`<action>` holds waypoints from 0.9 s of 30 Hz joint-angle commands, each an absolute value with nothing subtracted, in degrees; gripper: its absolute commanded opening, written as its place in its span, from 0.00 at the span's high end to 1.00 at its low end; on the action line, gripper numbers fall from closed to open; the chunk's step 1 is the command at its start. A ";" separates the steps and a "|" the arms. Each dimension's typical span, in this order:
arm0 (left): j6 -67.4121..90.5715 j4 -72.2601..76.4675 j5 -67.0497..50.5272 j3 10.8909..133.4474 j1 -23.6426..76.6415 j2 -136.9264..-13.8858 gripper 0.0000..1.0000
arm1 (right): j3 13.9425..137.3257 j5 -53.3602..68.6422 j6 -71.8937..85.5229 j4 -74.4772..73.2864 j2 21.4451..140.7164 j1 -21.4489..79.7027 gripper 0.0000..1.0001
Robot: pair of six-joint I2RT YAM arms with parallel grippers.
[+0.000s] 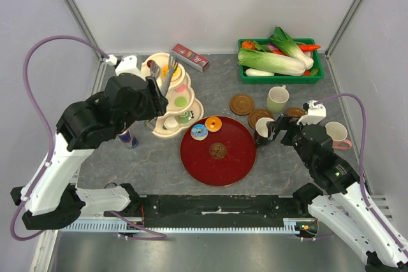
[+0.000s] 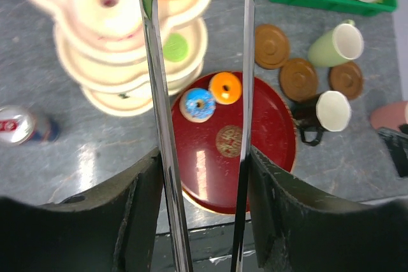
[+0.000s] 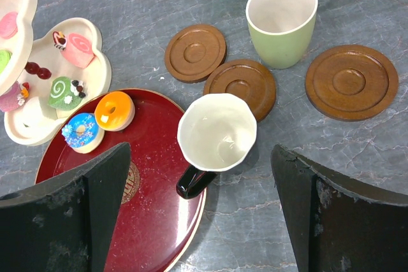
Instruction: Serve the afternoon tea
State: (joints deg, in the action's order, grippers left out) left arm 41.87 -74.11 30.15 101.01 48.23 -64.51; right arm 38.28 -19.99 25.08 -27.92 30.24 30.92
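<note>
Two arms, three views.

Top view: the left claw (image 1: 155, 88) is clamped on a pair of metal tongs (image 1: 167, 71), held above the tiered stand (image 1: 173, 109) just beyond the red tray (image 1: 191, 160). A blue donut (image 1: 199, 132) and an orange donut (image 1: 213, 123) lie on the tray's far part.

Left wrist view: the tong blades stand apart with nothing between them. The donuts look small and light, probably best pinched gently across their sides.

Right wrist view: the right claw (image 3: 201, 151) is spread wide above the black mug (image 3: 217, 133) and touches nothing. The mug stands upright at the tray's right rim, its handle (image 3: 191, 183) towards the tray. It looks stiff, glazed, slippery and breakable, so grip across the body. Three coasters (image 3: 194, 52) and a green mug (image 3: 280, 17) sit beyond it on the desk.
</note>
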 commanded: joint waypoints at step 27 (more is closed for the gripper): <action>41.30 -53.26 8.35 86.77 62.66 -84.91 0.43 | 38.41 -20.48 25.66 -26.54 30.32 30.94 0.02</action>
State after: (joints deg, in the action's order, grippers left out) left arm 36.42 -56.01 9.69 91.05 61.91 -87.22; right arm 38.28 -19.99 25.08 -27.92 30.81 30.92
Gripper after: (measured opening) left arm 0.577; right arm 0.982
